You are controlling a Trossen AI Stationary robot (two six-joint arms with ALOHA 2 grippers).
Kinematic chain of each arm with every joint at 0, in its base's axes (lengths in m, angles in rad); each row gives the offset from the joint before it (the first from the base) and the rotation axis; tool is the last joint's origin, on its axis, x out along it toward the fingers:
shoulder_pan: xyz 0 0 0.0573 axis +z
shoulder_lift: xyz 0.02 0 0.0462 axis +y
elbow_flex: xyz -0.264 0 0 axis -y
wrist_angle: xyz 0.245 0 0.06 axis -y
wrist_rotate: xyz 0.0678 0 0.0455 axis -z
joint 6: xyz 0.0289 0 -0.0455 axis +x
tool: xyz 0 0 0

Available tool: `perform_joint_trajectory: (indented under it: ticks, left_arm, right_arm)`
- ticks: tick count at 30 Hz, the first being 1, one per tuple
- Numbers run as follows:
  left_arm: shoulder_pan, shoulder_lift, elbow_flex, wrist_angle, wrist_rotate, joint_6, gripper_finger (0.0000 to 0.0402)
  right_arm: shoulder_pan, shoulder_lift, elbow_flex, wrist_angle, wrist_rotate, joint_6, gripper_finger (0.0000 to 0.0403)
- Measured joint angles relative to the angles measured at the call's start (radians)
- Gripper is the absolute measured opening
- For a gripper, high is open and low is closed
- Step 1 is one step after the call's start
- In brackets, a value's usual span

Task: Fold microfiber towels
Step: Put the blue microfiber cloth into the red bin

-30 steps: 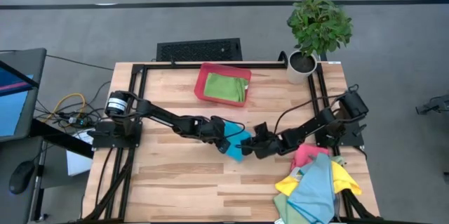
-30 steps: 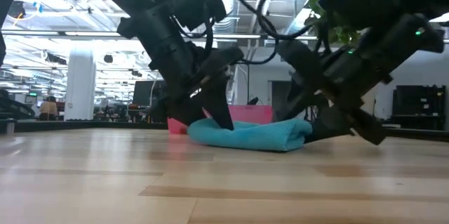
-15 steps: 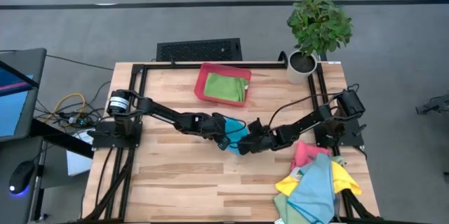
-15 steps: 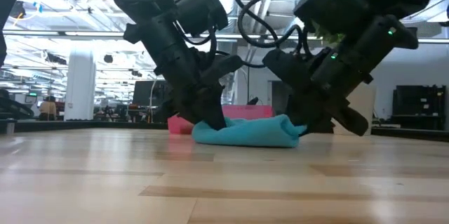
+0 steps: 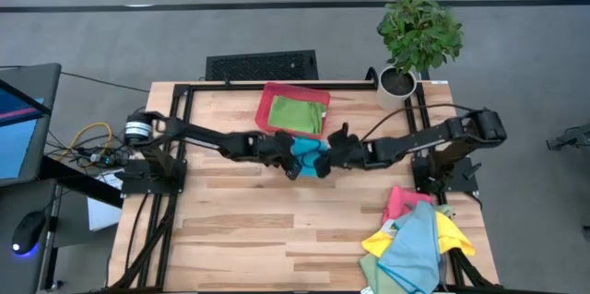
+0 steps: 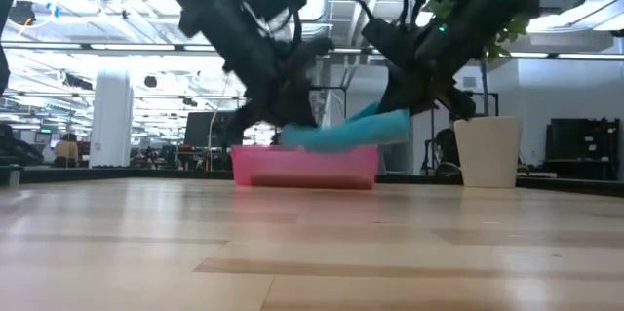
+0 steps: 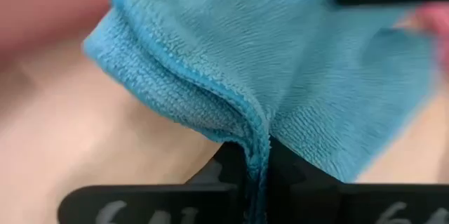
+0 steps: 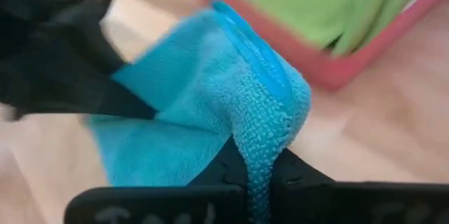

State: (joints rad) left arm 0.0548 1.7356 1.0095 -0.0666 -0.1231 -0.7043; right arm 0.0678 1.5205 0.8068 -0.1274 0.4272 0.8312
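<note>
Both claws grip the same folded blue towel (image 5: 308, 157) and hold it in the air above the worktop (image 5: 240, 229), just in front of the red tray (image 5: 268, 110). The left claw (image 5: 288, 158) is clenched on the towel's left end, and its wrist view shows a hemmed edge of the cloth pinched between the two dark fingers (image 7: 231, 164). The right claw (image 5: 334, 156) is clenched on the opposite end, with a fold of the blue cloth squeezed between its fingers (image 8: 291, 171). In the low view the towel (image 6: 346, 130) hangs clear of the wood, level with the top of the tray (image 6: 304, 166). A folded green towel (image 5: 297, 114) lies inside the tray. A loose pile of towels (image 5: 413, 236), pink, yellow, light blue and green, sits at the worktop's front right corner. A potted plant (image 5: 417, 38) stands at the back right corner.
</note>
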Motion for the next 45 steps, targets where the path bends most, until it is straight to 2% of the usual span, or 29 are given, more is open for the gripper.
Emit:
perform_joint_trajectory:
  ticks: [8, 13, 21, 30, 36, 41, 45]
  left_arm:
    - [0.131, -0.124, 0.000, -0.065, -0.044, 0.112, 0.0005]
    - [0.242, -0.135, 0.000, -0.072, -0.028, 0.158, 0.0005]
    - [0.364, -0.131, 0.002, -0.048, -0.005, 0.244, 0.0006]
    - [0.418, -0.121, 0.002, -0.042, -0.006, 0.305, 0.0007]
    - [0.437, -0.008, 0.010, 0.006, 0.048, 0.302, 0.0007]
    - [0.461, 0.020, 0.039, 0.023, -0.001, 0.290, 0.0007]
    - [0.462, 0.020, 0.037, 0.010, 0.064, 0.285, 0.0015]
  right_arm:
    - [-0.176, 0.004, 0.098, 0.010, -0.064, -0.200, 0.0039]
    - [-0.293, 0.049, 0.197, -0.007, -0.098, -0.336, 0.0038]
    - [-0.416, 0.174, 0.290, 0.006, -0.159, -0.427, 0.0042]
    - [-0.469, 0.281, 0.315, 0.047, -0.206, -0.441, 0.0046]
    - [-0.481, 0.280, 0.312, 0.046, -0.194, -0.451, 0.0045]
    - [-0.499, 0.290, 0.312, 0.033, -0.198, -0.451, 0.0046]
    - [-0.512, 0.299, 0.312, 0.043, -0.219, -0.482, 0.0049]
